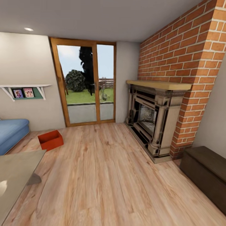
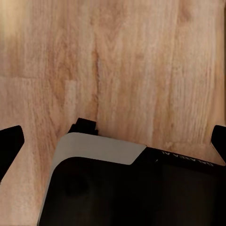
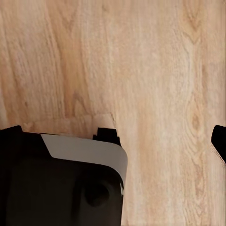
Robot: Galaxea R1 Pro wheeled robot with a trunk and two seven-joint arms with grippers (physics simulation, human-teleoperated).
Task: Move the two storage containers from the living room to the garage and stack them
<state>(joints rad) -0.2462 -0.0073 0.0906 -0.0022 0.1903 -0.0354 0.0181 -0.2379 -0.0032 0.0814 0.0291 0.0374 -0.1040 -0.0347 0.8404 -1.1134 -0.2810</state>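
Note:
I am in the living room, on its light wood plank floor (image 1: pixel 106 175). One orange-red, open-topped storage container (image 1: pixel 50 140) stands on the planks at the left, just right of the blue sofa and in front of the glass door. My left gripper (image 2: pixel 113 141) hangs over the planks with its dark fingertips (image 2: pixel 10 141) at the picture's two sides, open and empty. My right gripper (image 3: pixel 113 139) is also open over bare planks, with one fingertip (image 3: pixel 219 141) showing. The garage and its floor are out of view.
A blue sofa (image 1: pixel 11 133) sits at the far left, with a grey table (image 1: pixel 15 175) in front of it. A brick fireplace (image 1: pixel 153 122) and a long dark low cabinet (image 1: pixel 204 172) line the right wall. A wood-framed glass door (image 1: pixel 88 84) faces me.

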